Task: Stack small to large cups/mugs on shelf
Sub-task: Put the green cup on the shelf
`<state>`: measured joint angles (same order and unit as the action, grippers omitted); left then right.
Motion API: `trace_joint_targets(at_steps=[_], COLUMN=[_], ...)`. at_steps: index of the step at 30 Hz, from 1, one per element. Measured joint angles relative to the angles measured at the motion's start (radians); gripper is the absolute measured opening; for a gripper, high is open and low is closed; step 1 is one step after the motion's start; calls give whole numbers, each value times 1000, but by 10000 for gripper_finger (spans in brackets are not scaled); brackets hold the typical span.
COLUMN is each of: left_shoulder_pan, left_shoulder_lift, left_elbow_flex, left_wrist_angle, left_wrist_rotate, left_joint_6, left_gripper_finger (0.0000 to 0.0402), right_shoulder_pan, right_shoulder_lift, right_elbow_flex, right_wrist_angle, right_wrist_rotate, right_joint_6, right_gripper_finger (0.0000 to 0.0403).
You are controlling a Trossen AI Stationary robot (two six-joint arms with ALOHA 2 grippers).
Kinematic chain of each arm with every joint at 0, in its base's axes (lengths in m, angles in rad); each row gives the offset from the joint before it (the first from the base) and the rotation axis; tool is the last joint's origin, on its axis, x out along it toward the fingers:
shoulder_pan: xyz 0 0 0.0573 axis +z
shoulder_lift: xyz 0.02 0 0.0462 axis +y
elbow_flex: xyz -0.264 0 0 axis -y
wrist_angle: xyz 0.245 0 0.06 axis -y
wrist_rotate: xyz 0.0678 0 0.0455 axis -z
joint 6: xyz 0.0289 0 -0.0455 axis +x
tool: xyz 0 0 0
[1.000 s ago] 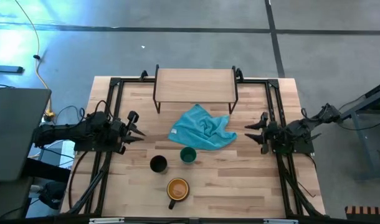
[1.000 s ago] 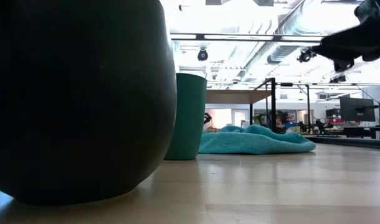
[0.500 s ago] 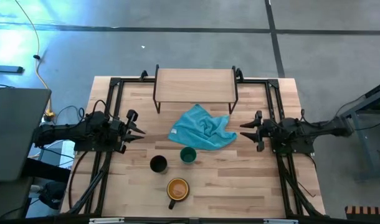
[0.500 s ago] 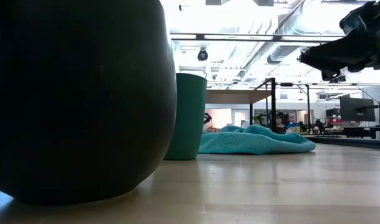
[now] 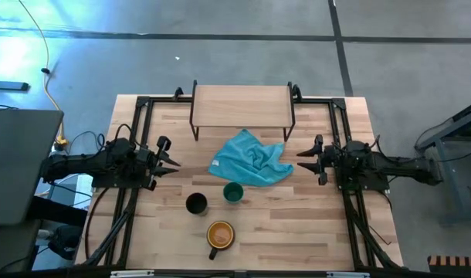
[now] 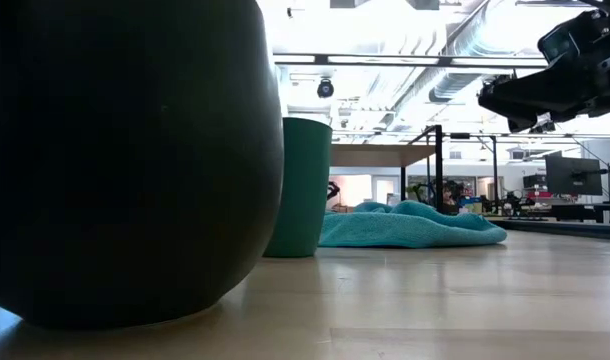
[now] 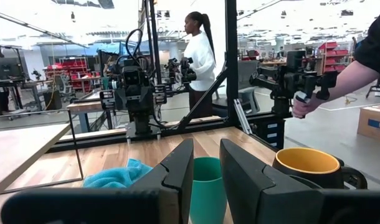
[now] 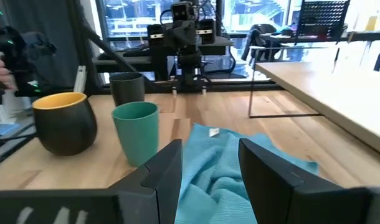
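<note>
The small teal cup (image 5: pixel 233 192), the black cup (image 5: pixel 196 203) and the dark mug with the yellow-orange inside (image 5: pixel 220 235) stand upright on the tabletop, near its front middle. The shelf (image 5: pixel 242 104) stands on its black legs at the far edge. My left gripper (image 5: pixel 174 164) is open and empty at the table's left, pointing right. In its wrist view the teal cup (image 7: pixel 207 190) and the mug (image 7: pixel 308 168) stand ahead. My right gripper (image 5: pixel 303 161) is open and empty at the right, pointing left toward the cloth, with the cups (image 8: pixel 137 132) beyond.
A crumpled teal cloth (image 5: pixel 251 159) lies on the table between the shelf and the cups, just ahead of my right gripper. Black frame rails (image 5: pixel 135 139) run along both table sides. A person stands beyond the table in the left wrist view (image 7: pixel 196 62).
My right arm has straightened, and its gripper has moved a little toward the table's left edge, nearer the cloth, turning to point level and straight left. The cups, the cloth and my left arm have kept still.
</note>
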<state>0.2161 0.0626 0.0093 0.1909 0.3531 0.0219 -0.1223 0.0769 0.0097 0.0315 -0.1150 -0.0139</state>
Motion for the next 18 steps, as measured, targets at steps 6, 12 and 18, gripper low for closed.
trace_joint_targets(at_steps=[6,12,18], left_shoulder_pan=[0,0,0], left_shoulder_lift=[0,0,0], left_elbow_flex=[0,0,0], left_wrist_angle=[0,-5,-9], left_wrist_rotate=[0,0,1], left_joint_6=[-7,-12,-30], left_gripper_finger=[67,67,67], right_shoulder_pan=[-13,-13,-13], right_shoulder_lift=[0,0,0], right_elbow_flex=[0,-1,-1], right_wrist_angle=[0,0,-1], right_wrist_rotate=[-3,-5,6], right_joint_6=[-13,-13,-12], right_gripper_finger=[149,149,149])
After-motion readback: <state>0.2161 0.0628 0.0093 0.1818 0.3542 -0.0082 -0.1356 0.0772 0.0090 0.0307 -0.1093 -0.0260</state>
